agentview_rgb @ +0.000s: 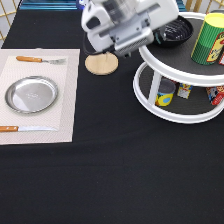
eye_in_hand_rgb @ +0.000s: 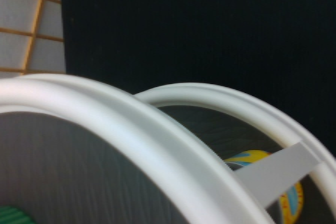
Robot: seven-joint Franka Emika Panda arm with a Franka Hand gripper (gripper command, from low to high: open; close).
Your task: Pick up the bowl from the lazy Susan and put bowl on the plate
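Observation:
The black ribbed bowl sits on the top tier of the white lazy Susan at the exterior view's top right. My gripper hangs from the blurred white hand at the bowl's left rim, above the edge of the top tier. I cannot tell whether it touches the bowl. The silver plate lies bare on a pale placemat at the exterior view's left. The wrist view shows the lazy Susan's two white rims and dark shelf from close by; the bowl does not show there.
A round wooden coaster lies between the placemat and the lazy Susan. A fork and a knife flank the plate. A green can stands on the top tier. Small cans stand on the lower tier, one in the wrist view.

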